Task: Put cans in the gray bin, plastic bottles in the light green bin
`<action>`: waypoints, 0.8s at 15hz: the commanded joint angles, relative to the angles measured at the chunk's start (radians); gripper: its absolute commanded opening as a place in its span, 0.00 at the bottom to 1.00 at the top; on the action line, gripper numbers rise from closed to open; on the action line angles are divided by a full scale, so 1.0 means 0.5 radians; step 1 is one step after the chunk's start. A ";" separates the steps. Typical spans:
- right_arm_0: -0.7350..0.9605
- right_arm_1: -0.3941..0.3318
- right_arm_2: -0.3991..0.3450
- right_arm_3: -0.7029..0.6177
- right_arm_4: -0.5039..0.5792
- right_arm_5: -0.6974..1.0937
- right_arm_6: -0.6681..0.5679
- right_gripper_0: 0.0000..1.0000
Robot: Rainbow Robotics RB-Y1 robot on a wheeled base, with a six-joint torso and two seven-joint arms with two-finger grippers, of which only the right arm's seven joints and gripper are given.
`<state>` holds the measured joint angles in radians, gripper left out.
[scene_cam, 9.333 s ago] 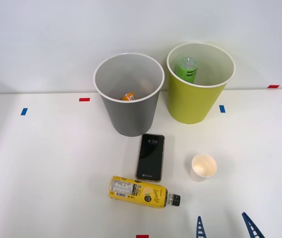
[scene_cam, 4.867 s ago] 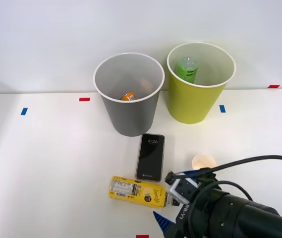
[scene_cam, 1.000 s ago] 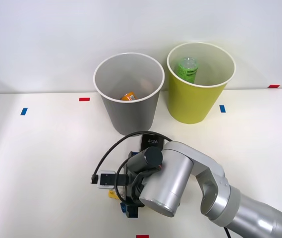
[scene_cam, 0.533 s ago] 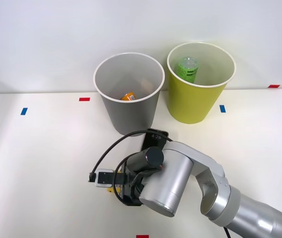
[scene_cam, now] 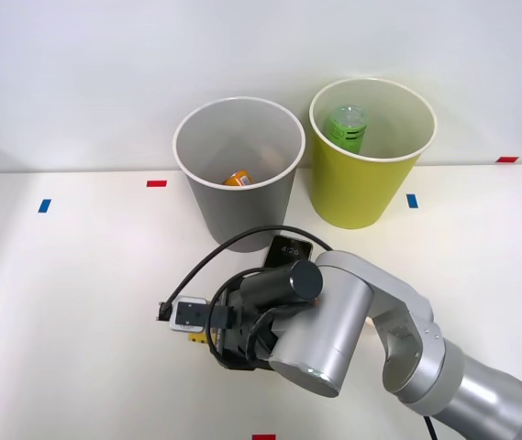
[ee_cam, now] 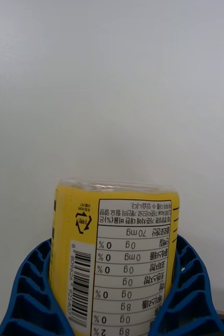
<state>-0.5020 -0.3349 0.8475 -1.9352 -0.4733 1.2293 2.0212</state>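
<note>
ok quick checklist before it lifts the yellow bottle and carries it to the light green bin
1. Fingers on both sides of the yellow bottle: ok, the right gripper is shut on it.
2. Bottle off the table: cannot tell, the arm hides it in the front view.
3. Light green bin upright, mouth open: ok.
4. Room in that bin: ok, the green bottle takes up part of it.
5. Gray bin beside the path: ok, upright, orange can inside.
6. Smartphone near the arm: cannot tell if touched.
</note>
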 commanded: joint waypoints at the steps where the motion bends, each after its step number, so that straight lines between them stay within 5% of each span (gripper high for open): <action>1: 0.001 0.007 -0.207 -0.247 -0.189 0.339 -0.140 0.00; 6: -0.002 0.022 -0.505 -0.544 -0.459 0.474 -0.511 0.00; 12: 0.203 0.022 -0.781 -0.572 -0.541 -0.366 -0.671 0.00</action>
<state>-0.4475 -0.3233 0.4968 -2.2199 -0.7388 1.1547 1.6928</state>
